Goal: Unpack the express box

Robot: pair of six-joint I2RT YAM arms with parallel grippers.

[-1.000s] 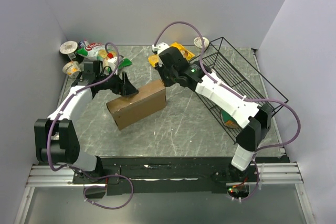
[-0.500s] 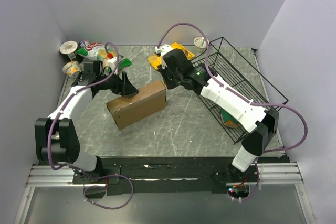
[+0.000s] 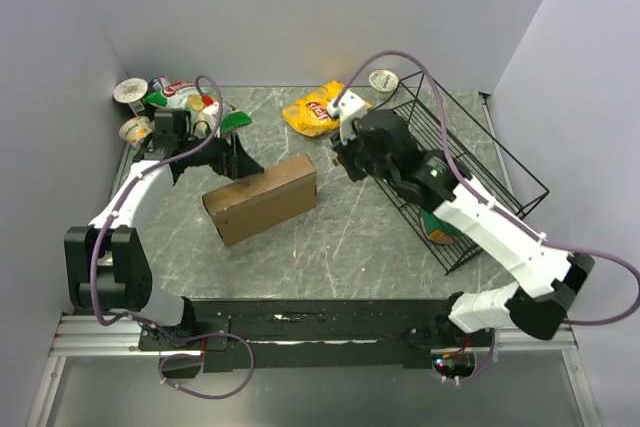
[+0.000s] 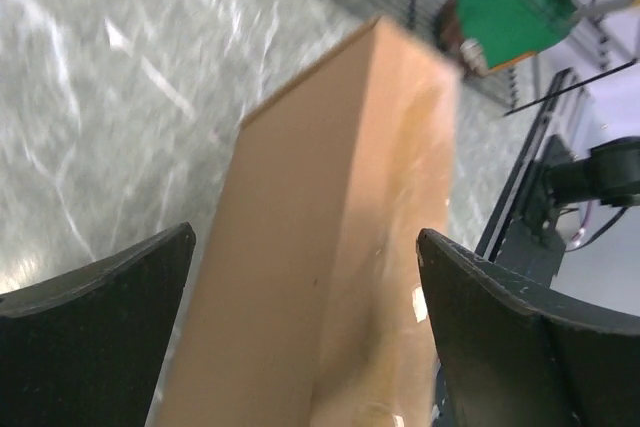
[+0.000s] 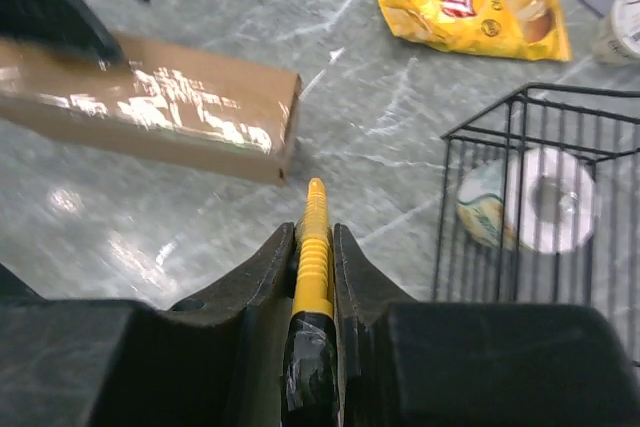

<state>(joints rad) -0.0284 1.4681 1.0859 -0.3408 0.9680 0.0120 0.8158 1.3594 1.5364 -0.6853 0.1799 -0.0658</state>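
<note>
The express box (image 3: 262, 197) is a shut brown cardboard box lying slantwise in the middle of the table. My left gripper (image 3: 238, 162) stands at its back left end. In the left wrist view the box (image 4: 330, 247) runs between the open left gripper (image 4: 305, 237), with a gap at each finger. My right gripper (image 3: 345, 152) hovers right of the box's far corner, beside the basket. It is shut on a yellow ribbed tool (image 5: 313, 242) with a black taped handle, whose tip points at the box's corner (image 5: 285, 112).
A black wire basket (image 3: 470, 162) lies on the right with a cup (image 5: 530, 202) and a green packet (image 3: 438, 230) inside. A yellow Lay's bag (image 3: 315, 112) and a cup (image 3: 382, 79) sit at the back. Cups and snack packets (image 3: 175, 97) crowd the back left corner.
My right arm has drawn back from the box toward the basket, still gripping the yellow tool. My left gripper's jaws have opened wider around the box's end.
</note>
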